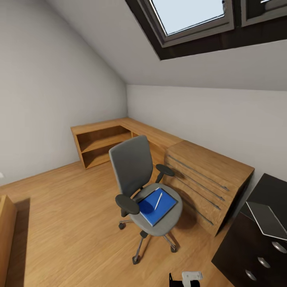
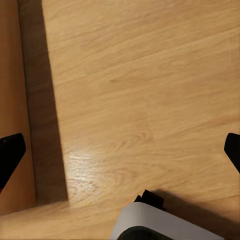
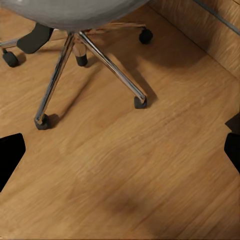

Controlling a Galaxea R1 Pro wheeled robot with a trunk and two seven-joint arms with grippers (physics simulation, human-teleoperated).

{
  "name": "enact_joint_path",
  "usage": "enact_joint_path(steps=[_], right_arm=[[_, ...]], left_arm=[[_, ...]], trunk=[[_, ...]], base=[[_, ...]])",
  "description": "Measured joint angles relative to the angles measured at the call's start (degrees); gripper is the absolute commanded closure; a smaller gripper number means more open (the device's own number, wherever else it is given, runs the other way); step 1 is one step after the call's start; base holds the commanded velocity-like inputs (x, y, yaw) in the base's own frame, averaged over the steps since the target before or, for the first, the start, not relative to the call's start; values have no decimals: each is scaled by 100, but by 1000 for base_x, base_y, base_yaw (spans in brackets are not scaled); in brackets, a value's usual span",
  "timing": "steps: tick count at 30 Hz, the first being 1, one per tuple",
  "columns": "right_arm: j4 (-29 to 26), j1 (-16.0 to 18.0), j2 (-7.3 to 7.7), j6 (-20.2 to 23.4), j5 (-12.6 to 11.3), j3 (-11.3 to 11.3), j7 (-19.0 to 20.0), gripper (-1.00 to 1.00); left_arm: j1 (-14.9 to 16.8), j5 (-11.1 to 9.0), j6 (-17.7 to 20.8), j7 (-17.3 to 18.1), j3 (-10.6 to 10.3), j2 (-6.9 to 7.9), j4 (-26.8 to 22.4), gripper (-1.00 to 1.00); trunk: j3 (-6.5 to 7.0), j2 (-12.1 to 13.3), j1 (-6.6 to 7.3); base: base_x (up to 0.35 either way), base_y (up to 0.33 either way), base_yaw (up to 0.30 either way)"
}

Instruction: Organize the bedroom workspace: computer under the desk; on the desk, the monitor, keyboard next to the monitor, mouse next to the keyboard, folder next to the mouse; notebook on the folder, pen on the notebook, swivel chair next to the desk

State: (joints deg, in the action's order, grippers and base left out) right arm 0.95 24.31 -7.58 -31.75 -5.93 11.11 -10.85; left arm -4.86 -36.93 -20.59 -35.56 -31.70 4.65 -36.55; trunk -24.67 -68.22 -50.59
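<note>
The grey swivel chair (image 1: 137,181) stands on the wood floor in the middle of the room, away from the black desk (image 1: 239,249) at the lower right. The bright-blue folder (image 1: 159,207) lies on its seat with the white pen (image 1: 158,200) on top. A flat grey glossy rectangle, apparently the notebook (image 1: 266,218), lies on the desk top. My right gripper (image 3: 120,150) hangs open over bare floor near the chair's chrome base (image 3: 95,55). My left gripper (image 2: 120,150) is open over the floor, with nothing between its fingers.
A light-wood drawer chest (image 1: 207,179) stands right behind the chair, and a light-wood shelf unit (image 1: 101,143) fills the far corner. Another wooden piece (image 1: 6,235) sits at the left edge. The desk pedestal has oval silver pulls (image 1: 263,262). Skylights (image 1: 187,14) are overhead.
</note>
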Motion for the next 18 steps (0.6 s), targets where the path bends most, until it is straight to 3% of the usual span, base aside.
enact_joint_path(steps=[5,9,10,11,12,13,14,17,18], right_arm=[[-123,4,30,-85,19,5,14,-100],[-984,9,246,-101,-45,-43,-19,-100],[-1623,133,310,634,-419,-140,-24,-100],[-1815,389,315,948,-508,-128,-25,-100],[-1873,516,317,1243,-579,-134,-25,-100],[-1940,875,292,2118,-682,-152,-29,-100],[-1961,1481,284,2445,-686,-148,-28,-100],[-1978,1706,276,2976,-810,-160,-7,-100],[-1980,1799,271,3139,-950,-168,11,-100]], left_arm=[[2,15,4,-9,3,15,-135,-100],[8,21,65,-24,181,112,-1050,-100],[5,31,956,-22,863,184,-1905,-100],[18,61,1514,-33,1096,186,-2942,-100],[19,31,2021,-37,1279,185,-3379,-100],[107,-11,3311,-57,1719,159,-4261,-100],[254,4,3605,-55,1829,151,-4900,-100],[524,-16,3872,-49,1986,142,-5063,-100],[631,-26,3933,-48,2074,140,-5129,-100]], trunk=[[0,0,-1],[0,0,-1],[0,0,-2],[2,0,-1],[1,0,-1],[-1,1,-2],[2,0,-1],[1,0,-2],[2,1,-2]], base=[[3,5,1],[0,0,0],[0,0,0],[0,0,0],[0,0,0],[0,0,0],[0,0,0],[0,0,0],[0,0,0]])
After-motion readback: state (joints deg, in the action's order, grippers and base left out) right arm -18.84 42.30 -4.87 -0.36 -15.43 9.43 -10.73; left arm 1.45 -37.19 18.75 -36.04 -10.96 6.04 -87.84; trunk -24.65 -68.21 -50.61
